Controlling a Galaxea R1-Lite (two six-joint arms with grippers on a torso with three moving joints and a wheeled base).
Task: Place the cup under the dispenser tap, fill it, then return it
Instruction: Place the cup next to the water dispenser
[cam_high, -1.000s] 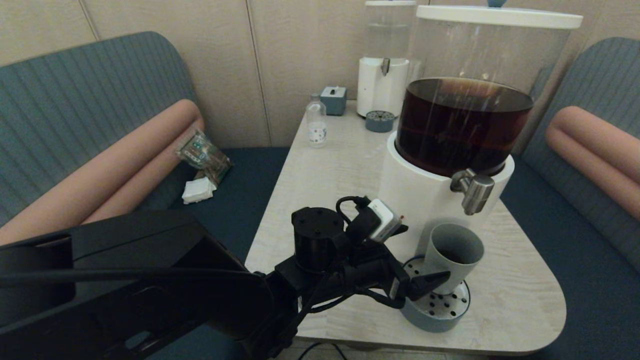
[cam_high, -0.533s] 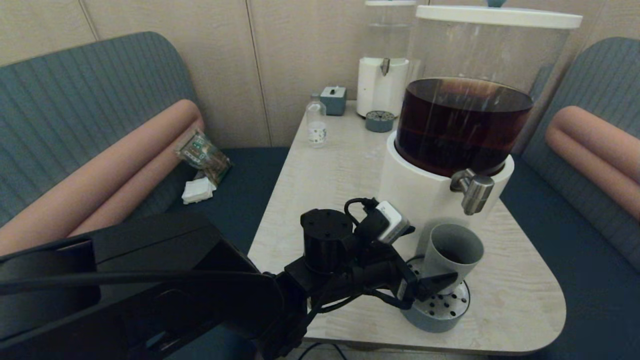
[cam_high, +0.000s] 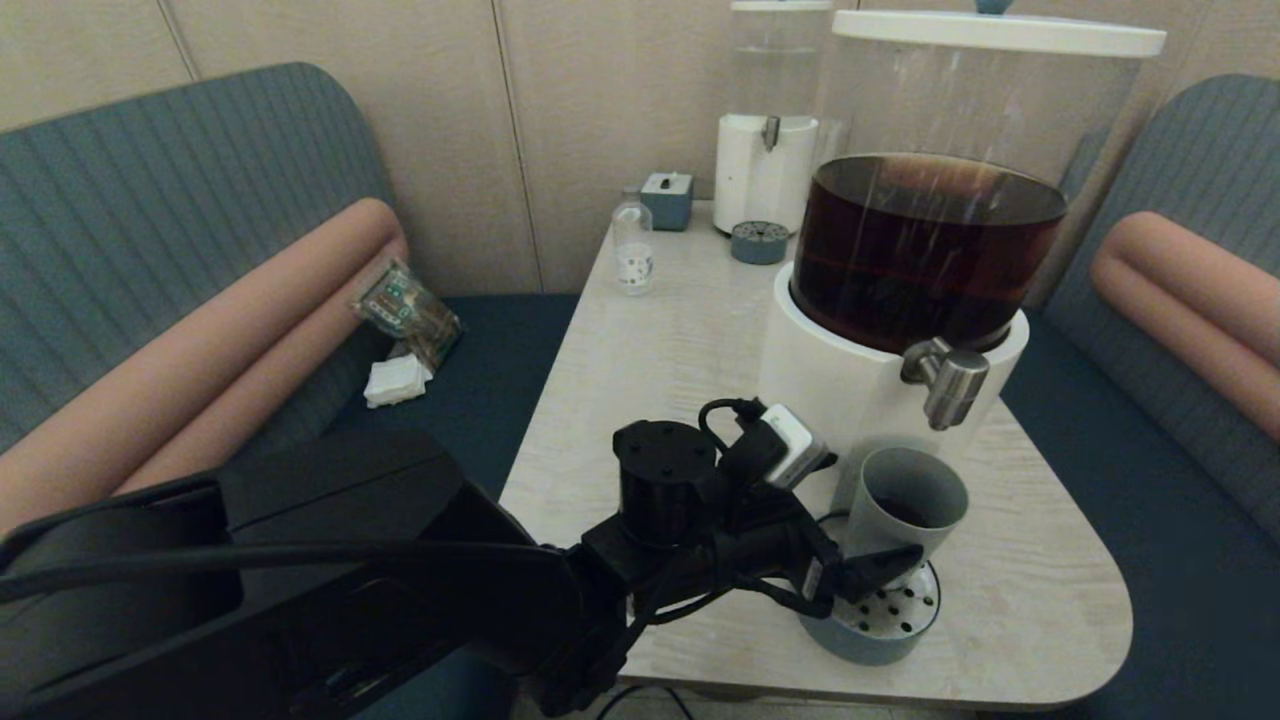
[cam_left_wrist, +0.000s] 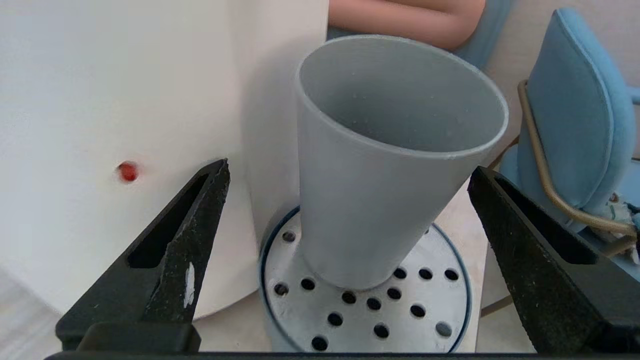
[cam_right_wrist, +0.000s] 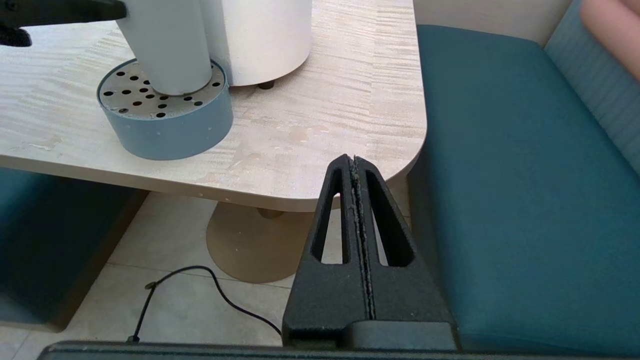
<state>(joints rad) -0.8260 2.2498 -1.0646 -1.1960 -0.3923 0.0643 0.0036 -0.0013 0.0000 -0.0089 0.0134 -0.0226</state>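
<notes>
On the pale wood-grain table (cam_high: 660, 350), between teal benches (cam_high: 150, 220).

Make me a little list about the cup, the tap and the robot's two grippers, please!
cup: grey-blue cup standing on the round holed drip tray, below the tap, some dark liquid inside
tap: steel dispenser tap on the big dispenser of dark brown liquid
left gripper: left gripper open, one finger on each side of the cup, not touching it
right gripper: right gripper shut, empty, low beside the table's edge
also on table: small clear bottle, smaller clear-liquid dispenser
</notes>
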